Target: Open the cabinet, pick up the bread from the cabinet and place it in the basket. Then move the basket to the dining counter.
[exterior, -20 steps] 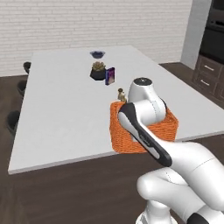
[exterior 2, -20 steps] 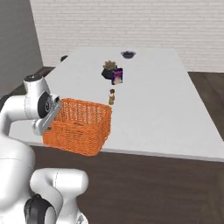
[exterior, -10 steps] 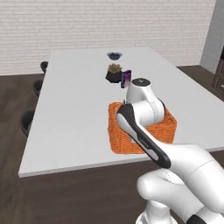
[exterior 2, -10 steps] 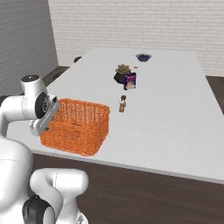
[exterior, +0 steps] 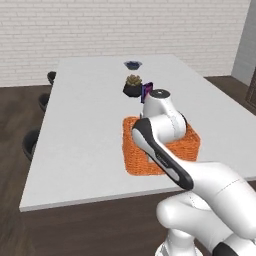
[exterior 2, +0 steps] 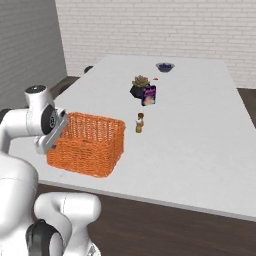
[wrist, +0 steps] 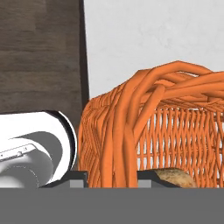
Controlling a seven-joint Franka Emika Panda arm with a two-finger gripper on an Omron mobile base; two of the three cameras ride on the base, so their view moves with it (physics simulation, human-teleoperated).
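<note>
Orange basket (wrist: 144,127) rim clamped between nearly closed gripper (wrist: 111,177) fingertips.

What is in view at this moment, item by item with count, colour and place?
basket: one, orange woven, near edge of the dining counter, wall clamped in the gripper
bread: one, brown, inside the basket
potted plant: one, green in a dark pot, mid counter
small box: one, purple, beside the plant
small figure: one, brown, between box and basket
bowl: one, dark blue, far end of the counter
stools: three, dark, along the counter's left side
gripper: one, dark fingers shut on the basket wall
</note>
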